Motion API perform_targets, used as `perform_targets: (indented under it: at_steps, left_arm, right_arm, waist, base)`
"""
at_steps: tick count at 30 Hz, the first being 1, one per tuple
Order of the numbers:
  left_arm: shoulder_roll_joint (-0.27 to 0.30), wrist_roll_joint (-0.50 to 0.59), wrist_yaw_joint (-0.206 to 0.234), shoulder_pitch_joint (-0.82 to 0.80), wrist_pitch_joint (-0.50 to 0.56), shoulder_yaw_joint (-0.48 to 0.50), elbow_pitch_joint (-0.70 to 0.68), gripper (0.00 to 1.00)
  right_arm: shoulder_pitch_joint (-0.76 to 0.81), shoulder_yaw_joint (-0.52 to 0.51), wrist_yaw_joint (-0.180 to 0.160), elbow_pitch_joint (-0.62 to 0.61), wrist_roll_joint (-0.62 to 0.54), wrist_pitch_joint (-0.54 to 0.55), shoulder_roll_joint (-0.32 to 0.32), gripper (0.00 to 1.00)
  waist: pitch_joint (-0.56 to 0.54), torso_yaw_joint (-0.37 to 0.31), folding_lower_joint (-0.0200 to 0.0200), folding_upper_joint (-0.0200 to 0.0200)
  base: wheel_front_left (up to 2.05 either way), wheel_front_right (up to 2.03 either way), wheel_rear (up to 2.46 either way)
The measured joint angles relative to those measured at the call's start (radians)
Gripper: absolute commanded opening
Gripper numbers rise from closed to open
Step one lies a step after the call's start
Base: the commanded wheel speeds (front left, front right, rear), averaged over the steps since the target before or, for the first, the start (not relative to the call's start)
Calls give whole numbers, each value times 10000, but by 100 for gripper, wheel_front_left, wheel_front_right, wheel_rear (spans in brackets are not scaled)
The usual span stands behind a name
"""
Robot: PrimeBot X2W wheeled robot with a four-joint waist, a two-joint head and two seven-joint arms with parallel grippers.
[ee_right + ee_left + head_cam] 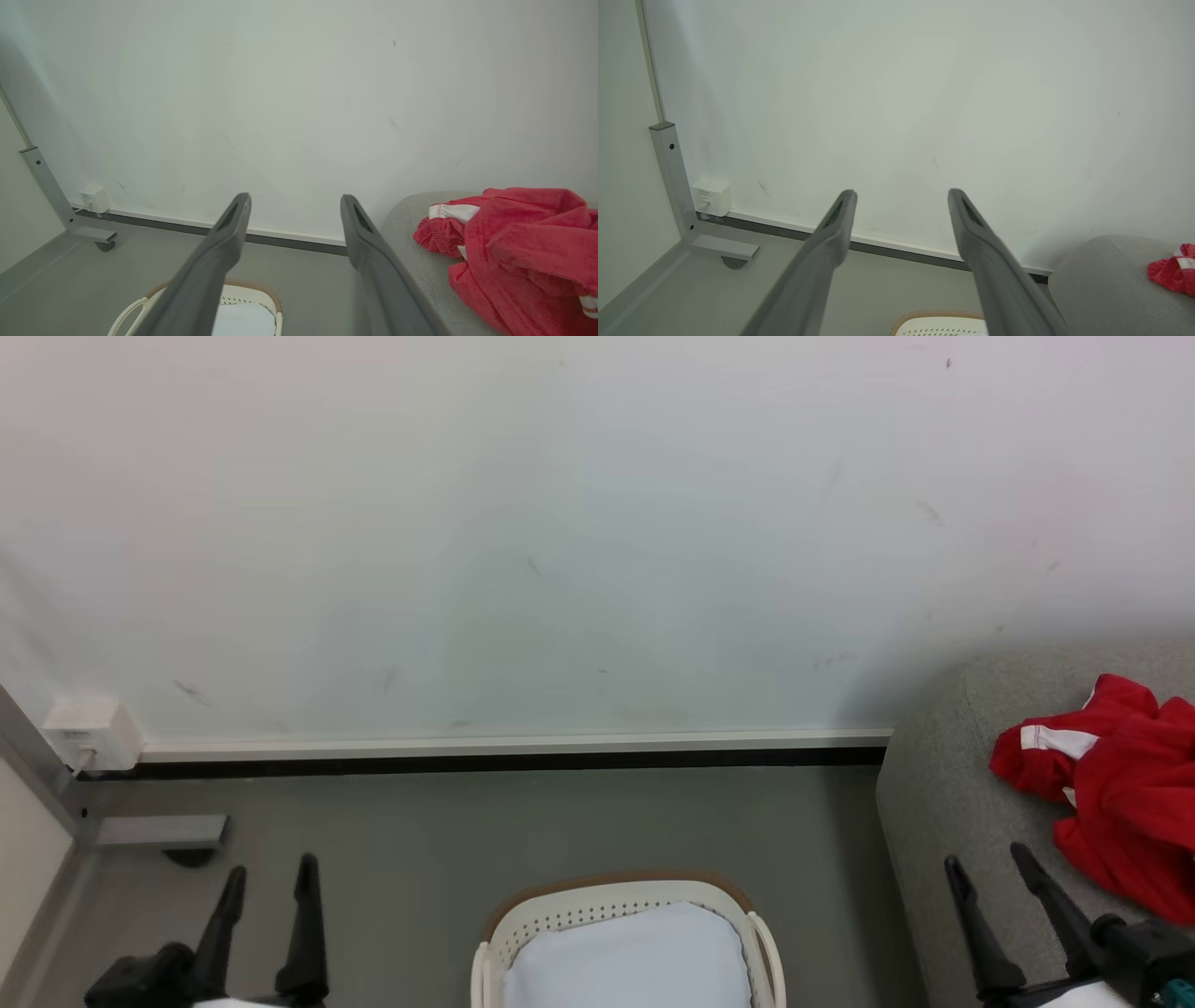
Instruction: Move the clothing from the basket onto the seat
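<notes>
Red clothing (pixel 1111 793) lies heaped on the grey seat (pixel 934 784) at three o'clock. The basket (pixel 616 896) at six o'clock shows pale lining, no red. Left gripper (pixel 272 865) and right gripper (pixel 984 855) hang empty, jaws apart. The transfer looks done; next, check the basket's hidden near part.

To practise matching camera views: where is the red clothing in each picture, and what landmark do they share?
Head view: clothing at right edge, on the seat.
Left wrist view: clothing small, far right edge.
Right wrist view: clothing large, lower right.
Shared landmark: white wall box, left.
</notes>
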Motion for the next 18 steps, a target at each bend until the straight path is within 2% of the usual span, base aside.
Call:
perform_targets:
  at_steps: [4,10,18]
  left_arm:
    - [-441,598,-479,549,0,600,130,100]
    - [-1108,1521,-1206,625,0,995,408,100]
    - [-1540,2100,-1643,528,0,1561,711,100]
  right_arm:
    - [251,-104,0,265,-447,-414,667,100]
    - [382,-58,0,272,-963,-506,1235,100]
    - [379,-261,0,67,-1189,-516,1490,100]
  waist:
    - [10,-60,0,0]
    - [77,-100,0,0]
    - [176,-266,0,0]
  base:
    - [0,0,0]
    - [0,0,0]
    - [0,0,0]
